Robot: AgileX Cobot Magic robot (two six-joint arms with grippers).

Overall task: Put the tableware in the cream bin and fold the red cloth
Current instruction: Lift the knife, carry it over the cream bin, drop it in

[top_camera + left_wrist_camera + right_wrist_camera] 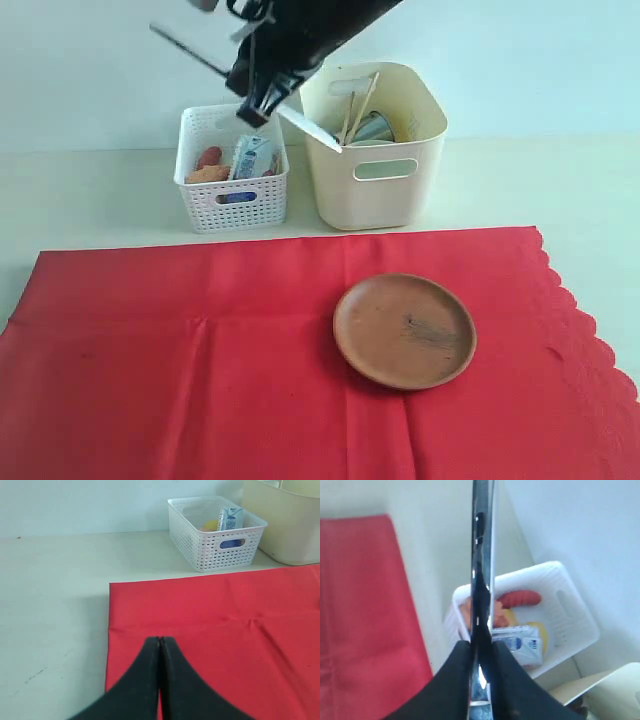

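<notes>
Exterior view is showing a large bright-red rectangular cloth (pixel 200 380) lying spread flat across the near part of the pale tabletop (pixel 100 190), its scalloped edge running along the right side. A round brown plate (pixel 405 330) is sitting on the cloth, right of centre. Just beyond the cloth's far edge, a white perforated lattice basket (pixel 232 205) is standing on the left, holding a blue-and-white milk carton (pixel 252 157) and some food. A tall cream-yellow plastic bin (pixel 375 190) is standing just beside it on the right. Inside the bin, a steel cup (pixel 375 127) and wooden chopsticks (pixel 358 105) are leaning.

Above the two containers, the right pincer (pixel 262 105) is clamping a silver table knife (pixel 305 127) at its middle. The blade is slanting down toward the bin's left rim; whether it is touching is unclear.

Left wrist view is showing the left pincer (pixel 160 645) with its jaws pressed together, holding nothing, hovering over the cloth near one corner.
</notes>
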